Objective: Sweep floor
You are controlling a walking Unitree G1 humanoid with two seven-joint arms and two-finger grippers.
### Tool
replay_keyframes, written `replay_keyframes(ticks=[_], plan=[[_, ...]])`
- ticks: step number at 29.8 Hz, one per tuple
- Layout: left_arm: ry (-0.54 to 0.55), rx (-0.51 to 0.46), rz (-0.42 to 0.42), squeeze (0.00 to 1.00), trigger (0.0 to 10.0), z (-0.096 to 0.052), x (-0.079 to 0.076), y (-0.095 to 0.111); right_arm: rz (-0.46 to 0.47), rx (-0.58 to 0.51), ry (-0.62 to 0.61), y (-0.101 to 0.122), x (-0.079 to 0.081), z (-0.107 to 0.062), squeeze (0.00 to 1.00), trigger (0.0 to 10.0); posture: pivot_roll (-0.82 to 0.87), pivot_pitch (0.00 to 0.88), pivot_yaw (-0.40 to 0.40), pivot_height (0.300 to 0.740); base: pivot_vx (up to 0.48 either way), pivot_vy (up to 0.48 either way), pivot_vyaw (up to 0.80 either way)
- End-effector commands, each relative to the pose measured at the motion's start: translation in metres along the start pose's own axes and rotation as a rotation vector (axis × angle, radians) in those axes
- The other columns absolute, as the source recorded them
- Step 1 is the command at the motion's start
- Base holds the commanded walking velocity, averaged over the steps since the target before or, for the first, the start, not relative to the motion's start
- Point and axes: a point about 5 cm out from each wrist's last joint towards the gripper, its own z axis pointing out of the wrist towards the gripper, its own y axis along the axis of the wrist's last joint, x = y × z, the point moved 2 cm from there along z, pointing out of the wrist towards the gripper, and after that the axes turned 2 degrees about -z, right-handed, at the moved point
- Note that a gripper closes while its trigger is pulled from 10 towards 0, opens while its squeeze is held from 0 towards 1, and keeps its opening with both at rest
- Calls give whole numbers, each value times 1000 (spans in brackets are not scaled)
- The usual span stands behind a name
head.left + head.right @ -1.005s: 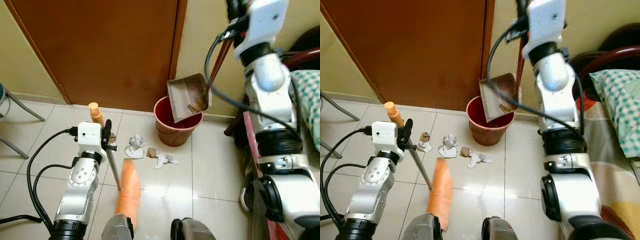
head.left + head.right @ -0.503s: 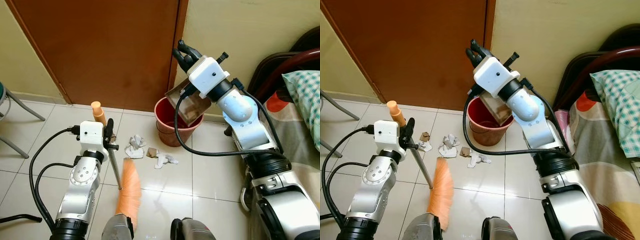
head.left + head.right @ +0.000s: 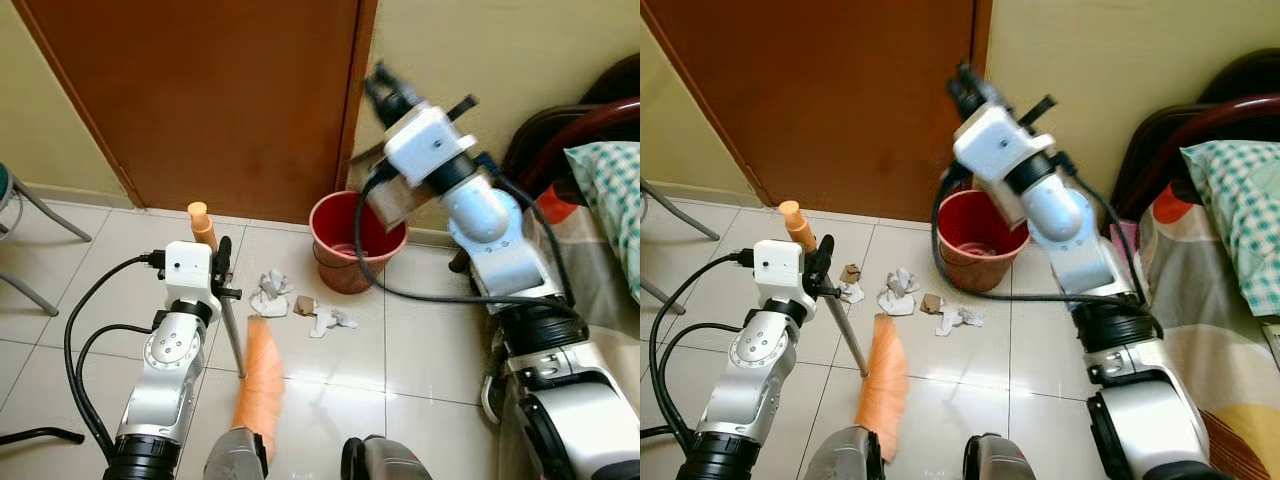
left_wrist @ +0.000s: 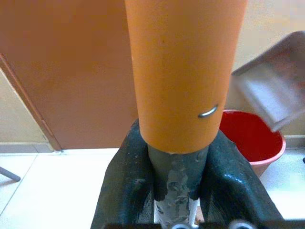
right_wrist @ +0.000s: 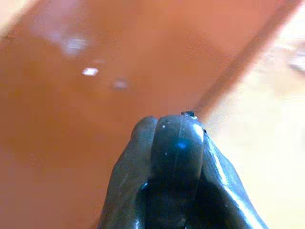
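Head views: my right gripper (image 3: 385,95) has swung the dustpan (image 3: 395,195) to the right, just above the red bucket (image 3: 355,240); 0.5 s ago it was tipped over the rim, now it sits farther right and blurred behind my wrist. I judge the dump done, pan free to come back down. Paper scraps (image 3: 300,303) lie on the floor (image 3: 420,340) between bucket and broom head (image 3: 260,375), so sweeping isn't finished. My left gripper (image 3: 218,265) is clamped on the broom pole (image 3: 230,335).

Room: door and wall right behind the bucket, bed frame (image 3: 560,130) close on my right, chair leg (image 3: 45,215) at far left; open tile toward me.

Left wrist view: both fingers (image 4: 126,186) closed around the grey pole under the orange grip (image 4: 183,71); bucket and pan beyond.

Right wrist view: fingers (image 5: 178,167) pinched together on a dark handle, door behind.
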Motion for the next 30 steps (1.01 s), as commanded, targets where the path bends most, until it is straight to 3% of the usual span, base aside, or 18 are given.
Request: replay_keyframes(ticks=[1, 10, 17, 21, 23, 30], plan=[[7, 66, 27, 0, 10000, -4, 2, -15, -66, -58, -73, 14, -19, 2, 0, 10000, -19, 97, -54, 740, 0, 0, 0], [-6, 64, 34, 0, 10000, -3, 1, -14, -47, 94, -148, -4, -23, -21, 0, 10000, -20, 98, -48, 740, 0, 0, 0], [-4, 69, 44, 0, 10000, -5, 4, -15, 4, 187, -148, -13, -13, -41, 0, 10000, -13, 104, -40, 740, 0, 0, 0], [-8, 71, 46, 0, 10000, -7, 5, -16, 26, 227, -133, -15, -6, -50, 0, 10000, -13, 109, -38, 740, 0, 0, 0], [-13, 75, 48, 0, 10000, -7, 4, -16, 51, 331, -103, -28, 6, -64, 0, 10000, -13, 115, -35, 740, 0, 0, 0], [-18, 82, 54, 0, 10000, -8, 4, -16, 149, 509, -84, -59, 29, -93, 0, 10000, -8, 122, -32, 740, 0, 0, 0]])
